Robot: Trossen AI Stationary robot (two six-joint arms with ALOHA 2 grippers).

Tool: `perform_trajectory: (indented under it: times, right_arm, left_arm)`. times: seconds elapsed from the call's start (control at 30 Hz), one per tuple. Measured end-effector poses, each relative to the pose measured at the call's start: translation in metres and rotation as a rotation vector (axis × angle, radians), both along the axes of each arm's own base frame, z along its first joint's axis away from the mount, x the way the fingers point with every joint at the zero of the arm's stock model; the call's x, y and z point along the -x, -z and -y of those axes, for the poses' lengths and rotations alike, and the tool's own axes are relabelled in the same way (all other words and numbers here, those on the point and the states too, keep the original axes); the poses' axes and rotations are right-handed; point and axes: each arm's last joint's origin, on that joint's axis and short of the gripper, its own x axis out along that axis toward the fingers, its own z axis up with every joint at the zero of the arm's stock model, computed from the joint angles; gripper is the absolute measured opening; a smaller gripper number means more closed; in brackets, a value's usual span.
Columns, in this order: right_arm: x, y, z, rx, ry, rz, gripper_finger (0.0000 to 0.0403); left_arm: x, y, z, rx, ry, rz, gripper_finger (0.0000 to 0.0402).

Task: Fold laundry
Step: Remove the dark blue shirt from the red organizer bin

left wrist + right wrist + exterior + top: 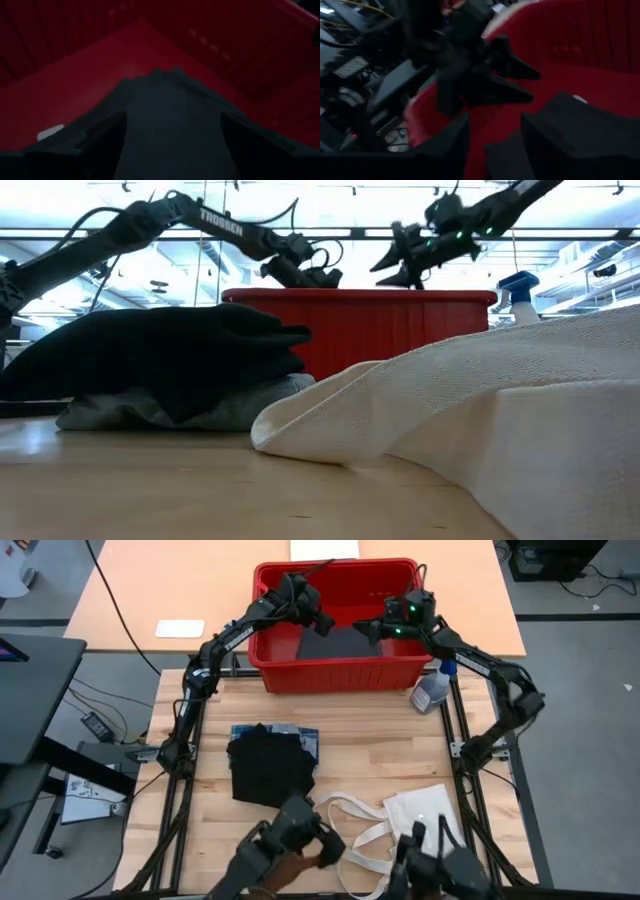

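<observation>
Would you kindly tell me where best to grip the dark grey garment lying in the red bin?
Probably at the dark grey garment's near edges, one corner per pincer, coming down from above. It lies flat on the floor of the red bin, whose walls block any sideways approach.

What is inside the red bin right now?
One dark grey garment lies on the floor of the red bin; left gripper and right gripper hover above it. Anything beneath the garment is hidden.

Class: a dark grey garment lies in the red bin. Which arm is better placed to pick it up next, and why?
Probably the left: left gripper hangs open right above the dark grey garment in the red bin. Right gripper hovers open at its edge.
</observation>
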Motion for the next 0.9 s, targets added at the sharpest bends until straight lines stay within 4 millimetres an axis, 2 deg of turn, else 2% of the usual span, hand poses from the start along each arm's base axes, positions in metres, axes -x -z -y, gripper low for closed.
perform_trajectory:
  times: [0.2, 0.4, 0.57, 0.73, 0.8, 0.9]
  right_arm:
    - [-0.012, 0.01, 0.044, 0.0, 0.021, -0.076, 0.0183]
    - [-0.016, 0.042, 0.083, -0.075, 0.05, -0.277, 0.0199]
    - [-0.013, 0.074, 0.1, -0.223, 0.038, -0.362, 0.0267]
    - [-0.008, 0.091, 0.106, -0.277, 0.135, -0.464, 0.0356]
    - [-0.004, 0.098, 0.107, -0.296, 0.183, -0.522, 0.0385]
    - [-0.001, 0.099, 0.105, -0.341, 0.202, -0.537, 0.0391]
  left_arm:
    - [0.014, 0.03, -0.024, 0.096, -0.074, -0.044, 0.0324]
    - [0.026, 0.06, -0.031, 0.237, -0.157, -0.16, 0.0325]
    - [0.026, 0.062, -0.025, 0.217, -0.083, -0.237, 0.0325]
    - [0.028, 0.081, -0.02, 0.241, -0.017, -0.31, 0.0325]
    - [0.032, 0.091, -0.019, 0.305, -0.057, -0.332, 0.0325]
    - [0.039, 0.096, -0.022, 0.397, -0.16, -0.324, 0.0325]
